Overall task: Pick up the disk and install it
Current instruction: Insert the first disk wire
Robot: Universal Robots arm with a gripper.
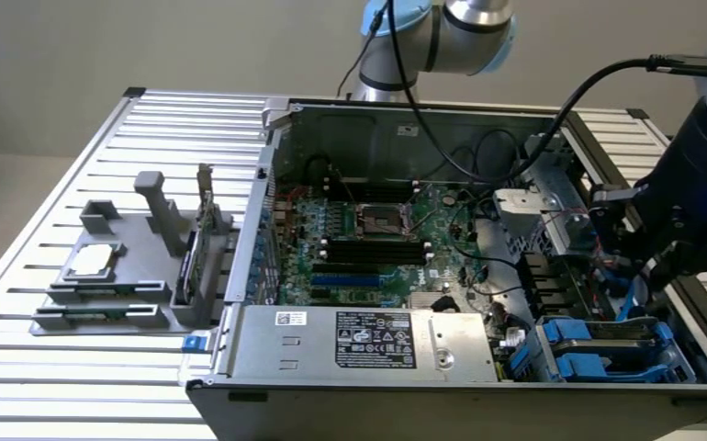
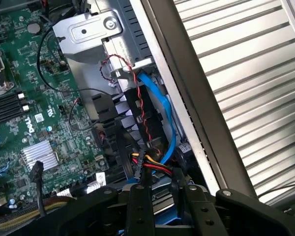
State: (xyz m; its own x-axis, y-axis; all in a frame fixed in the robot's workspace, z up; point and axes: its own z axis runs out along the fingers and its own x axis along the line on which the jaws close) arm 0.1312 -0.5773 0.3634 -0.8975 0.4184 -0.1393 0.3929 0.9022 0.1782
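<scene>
The gripper hangs low over the drive bay at the corner of the case, its two black fingers parted by a narrow gap with nothing clamped between them; blue carrier plastic shows just beneath. From outside, the disk sits down in that bay at the exterior view's right, blue rails around it, and it looks seated or very nearly so, so I'd call this the letting-go part of the install. Doing that well means the fingers spread evenly and lift off straight, with no sideways drag on the rails, and keeping clear of the cables: a red, yellow and black bundle and a blue data lead run right beside the fingers and could snag. Whether the carrier has latched I cannot tell. Moving out, the case lies open on the slatted table, holding the green motherboard, a power supply along the near wall and a silver bracket above the bay. Well apart, at the exterior view's left, a grey parts holder carries a small square chip in one pocket and a thin card standing upright in a slot.
</scene>
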